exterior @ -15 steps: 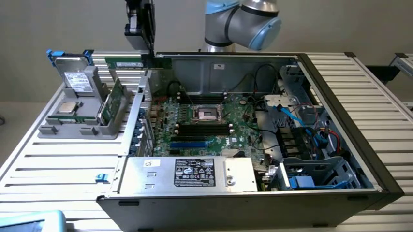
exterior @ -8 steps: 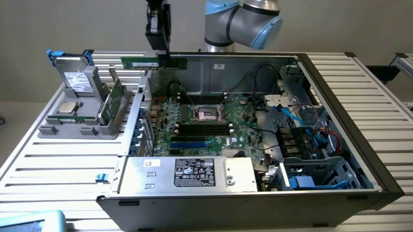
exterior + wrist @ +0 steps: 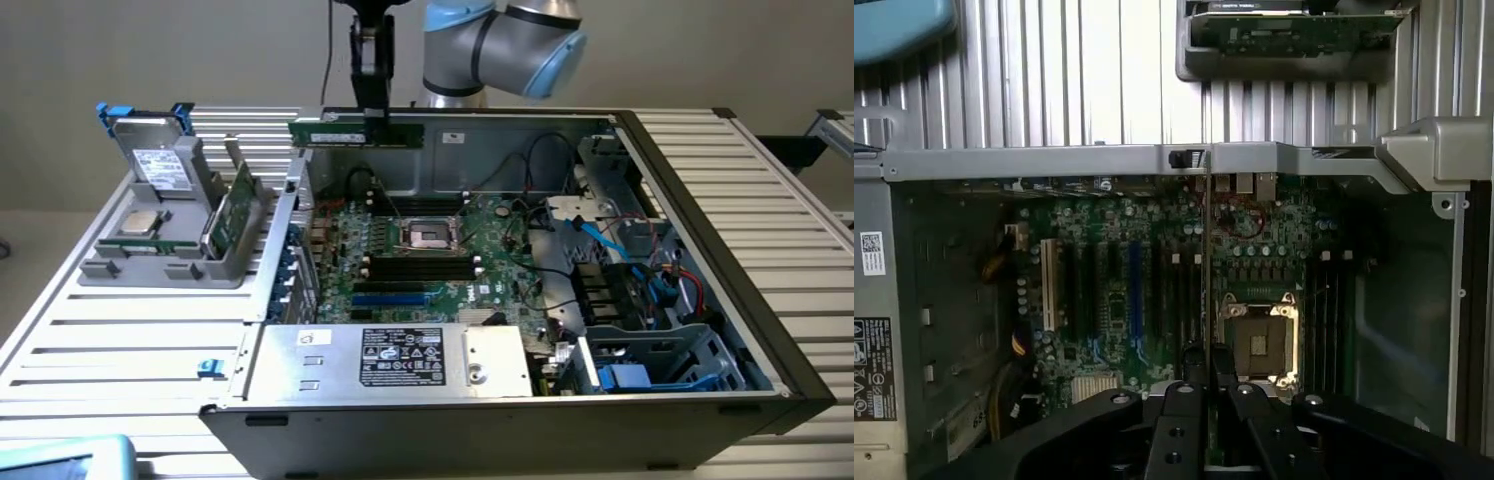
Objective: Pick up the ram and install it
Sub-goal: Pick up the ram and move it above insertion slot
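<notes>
Slatted surface (image 3: 120,340), open computer case (image 3: 534,430) on it, motherboard (image 3: 400,270) mid-frame, power supply (image 3: 400,358) at lower centre. The ram (image 3: 327,133) hangs level at upper centre of the exterior view, in front of the case's back wall, with the gripper (image 3: 375,120) clamped on it. With such a narrow pinch, I reckon it could tilt and miss the slots (image 3: 420,265). Power supply label's too small to read

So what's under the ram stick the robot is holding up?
The open computer case, with its green motherboard and empty processor socket. The gripper holding the ram hides part of the board in the wrist view.
</notes>
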`<state>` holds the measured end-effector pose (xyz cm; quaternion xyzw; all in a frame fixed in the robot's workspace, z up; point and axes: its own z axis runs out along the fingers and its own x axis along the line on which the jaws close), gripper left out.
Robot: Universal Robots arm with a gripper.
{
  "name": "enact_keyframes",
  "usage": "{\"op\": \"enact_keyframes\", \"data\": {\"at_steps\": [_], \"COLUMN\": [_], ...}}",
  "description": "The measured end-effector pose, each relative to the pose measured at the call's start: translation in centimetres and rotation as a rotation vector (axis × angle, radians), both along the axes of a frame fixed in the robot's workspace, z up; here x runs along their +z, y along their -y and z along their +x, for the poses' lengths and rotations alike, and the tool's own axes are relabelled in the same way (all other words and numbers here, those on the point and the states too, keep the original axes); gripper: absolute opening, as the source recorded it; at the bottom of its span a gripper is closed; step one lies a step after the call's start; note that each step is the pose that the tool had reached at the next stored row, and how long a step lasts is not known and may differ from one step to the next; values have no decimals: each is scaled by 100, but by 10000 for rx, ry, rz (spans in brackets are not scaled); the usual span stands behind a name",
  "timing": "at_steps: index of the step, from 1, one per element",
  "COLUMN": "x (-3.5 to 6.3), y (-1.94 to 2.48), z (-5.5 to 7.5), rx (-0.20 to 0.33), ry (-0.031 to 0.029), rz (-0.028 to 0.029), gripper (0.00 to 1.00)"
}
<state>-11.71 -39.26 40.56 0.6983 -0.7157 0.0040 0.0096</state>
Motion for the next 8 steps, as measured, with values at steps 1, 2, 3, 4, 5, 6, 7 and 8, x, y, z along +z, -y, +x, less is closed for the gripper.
{"op": "enact_keyframes", "data": {"at_steps": [1, 2, 3, 4, 5, 6, 7, 8], "x": [-11, -23, -34, -45, -59, -74, -89, -101], "y": [0, 0, 0, 0, -1, -4, -13, -22], "z": [45, 90, 135, 180, 229, 274, 319, 364], "rx": [0, -1, 0, 1, 0, -1, 0, 0], "ry": [-2, -4, -7, -8, -9, -9, -8, -9], "rz": [-15, -28, -43, -56, -69, -80, -88, -95], "gripper": [14, 14, 14, 14, 14, 14, 14, 14]}}
